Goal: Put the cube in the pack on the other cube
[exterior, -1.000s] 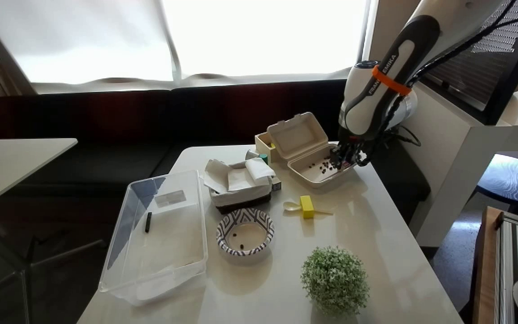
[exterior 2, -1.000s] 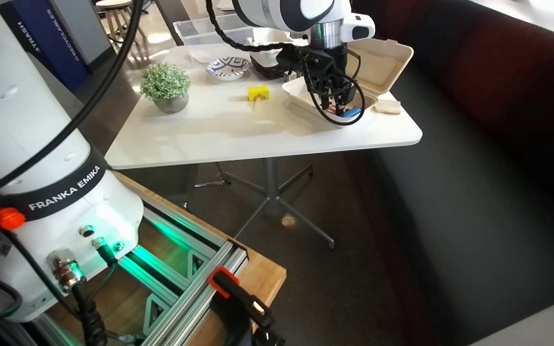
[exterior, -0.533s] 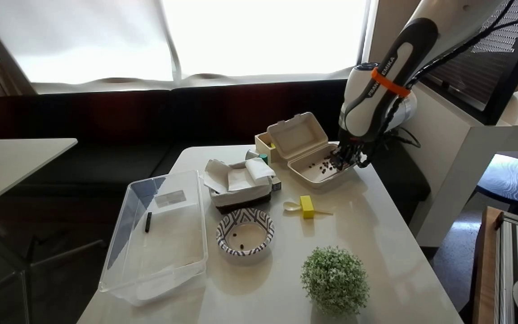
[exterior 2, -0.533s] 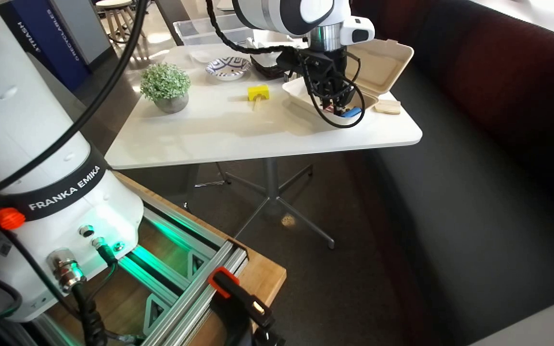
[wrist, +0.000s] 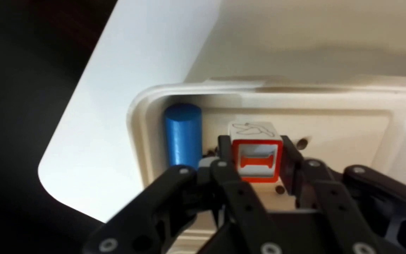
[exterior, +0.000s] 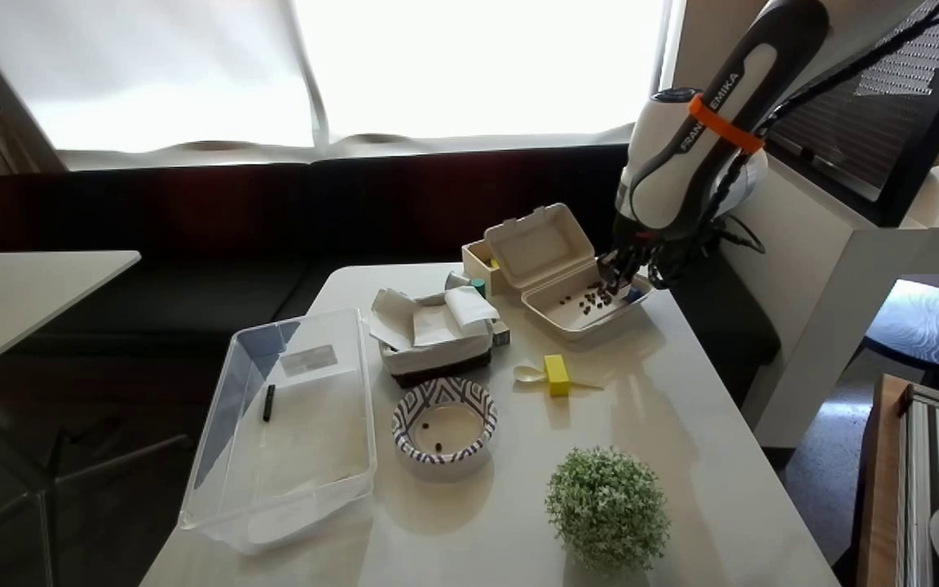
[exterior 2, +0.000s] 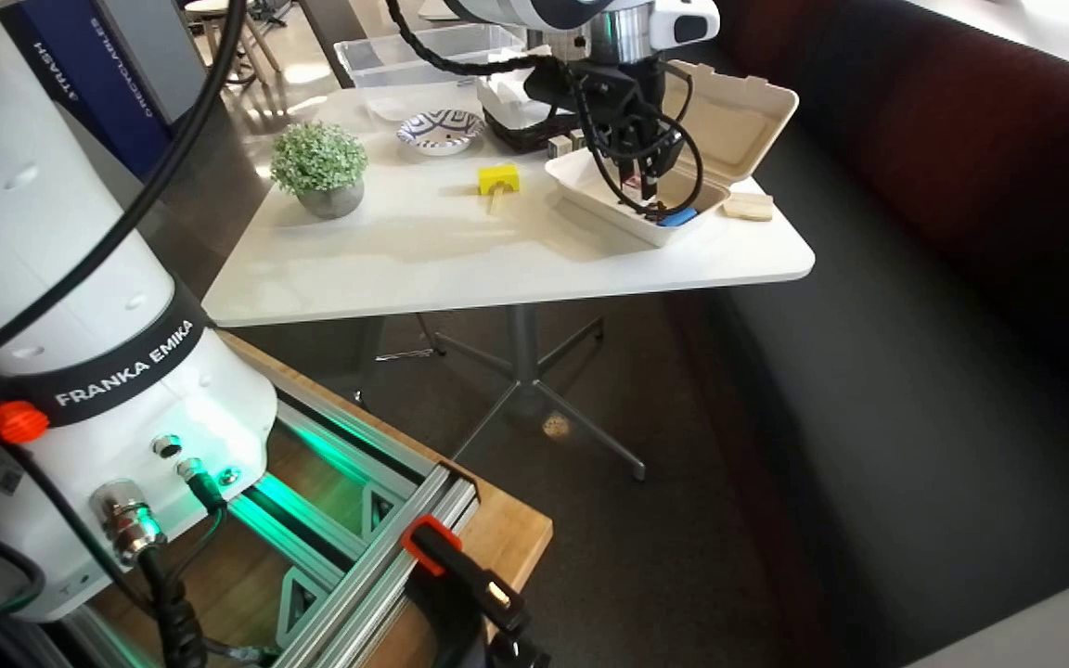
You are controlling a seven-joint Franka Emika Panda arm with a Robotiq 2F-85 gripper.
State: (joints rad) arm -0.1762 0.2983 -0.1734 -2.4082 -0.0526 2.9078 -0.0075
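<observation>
Clamping onto the red-and-white cube (wrist: 256,131), the gripper (wrist: 257,153) had its jaws parted by exactly the cube's width, fingers (wrist: 225,149) flush against two opposite sides, and what a snug hold it was! One white face showed a line drawing; the next wore a red frame. Cube and gripper hung over the beige box (exterior 2: 604,206), whose lid stood open, and inside it a blue cylinder (wrist: 184,137) lay near one end, dark beans (exterior: 592,298) scattered about the floor. And the other cube? Outside the box, the yellow block (exterior: 556,376) sat across a spoon (exterior: 529,373) on the white table (exterior: 714,489), near the patterned bowl (exterior: 453,424).
</observation>
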